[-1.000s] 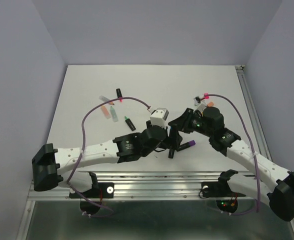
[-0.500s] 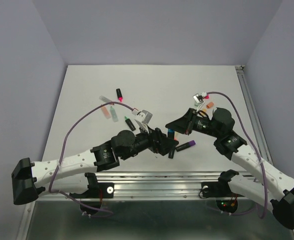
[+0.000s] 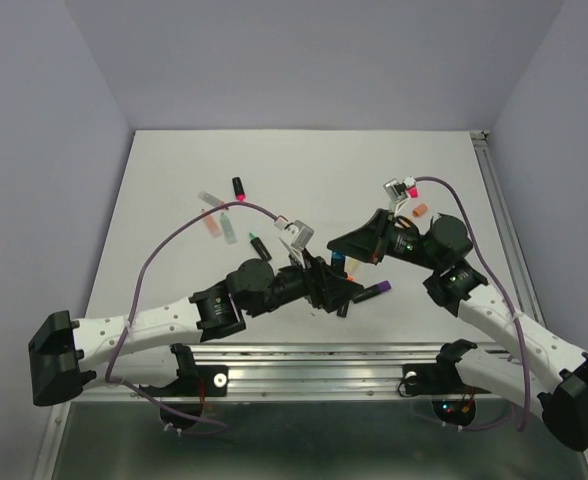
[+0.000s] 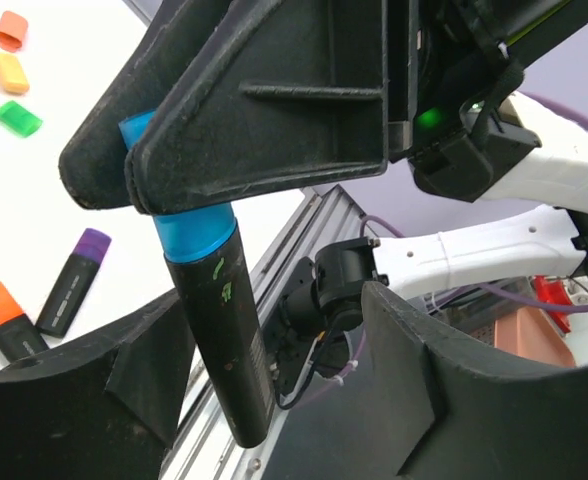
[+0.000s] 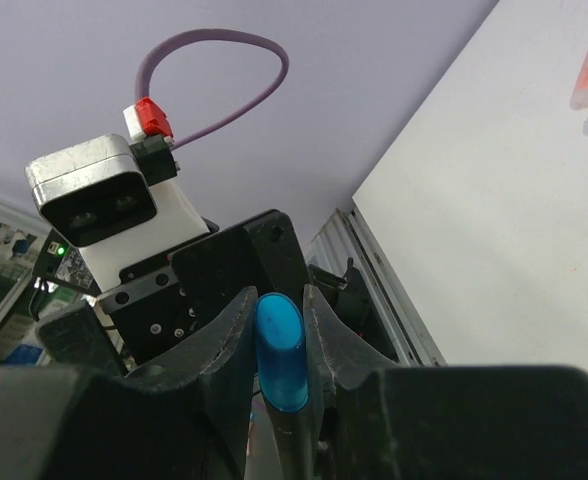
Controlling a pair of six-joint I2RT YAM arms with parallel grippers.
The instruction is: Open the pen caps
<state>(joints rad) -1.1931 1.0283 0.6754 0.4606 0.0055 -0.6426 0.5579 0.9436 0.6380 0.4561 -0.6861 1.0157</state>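
Note:
My right gripper (image 5: 279, 318) is shut on a blue pen cap (image 5: 280, 352), holding the pen above the table's near middle (image 3: 340, 263). In the left wrist view the cap (image 4: 192, 232) sits on a black barrel (image 4: 224, 340) that hangs down between my left gripper's (image 4: 264, 400) fingers. Those fingers stand apart on either side of the barrel, the right one well clear of it, so the left gripper (image 3: 326, 285) is open. A purple-capped pen (image 4: 74, 280) and an orange-capped pen (image 4: 4, 320) lie on the table below. Loose orange (image 4: 12, 30), yellow (image 4: 10, 72) and green (image 4: 19, 118) caps lie farther off.
Several uncapped pens (image 3: 222, 222) lie scattered at the table's left middle, one black with a pink tip (image 3: 239, 187). An orange cap (image 3: 420, 209) lies behind the right wrist. The metal rail (image 3: 304, 358) runs along the near edge, well below both grippers.
The left arm swung its gripper in under the right one, and its fingers now flank the pen's barrel and have narrowed a little. The right gripper kept hold of the blue cap, lifting clearly.

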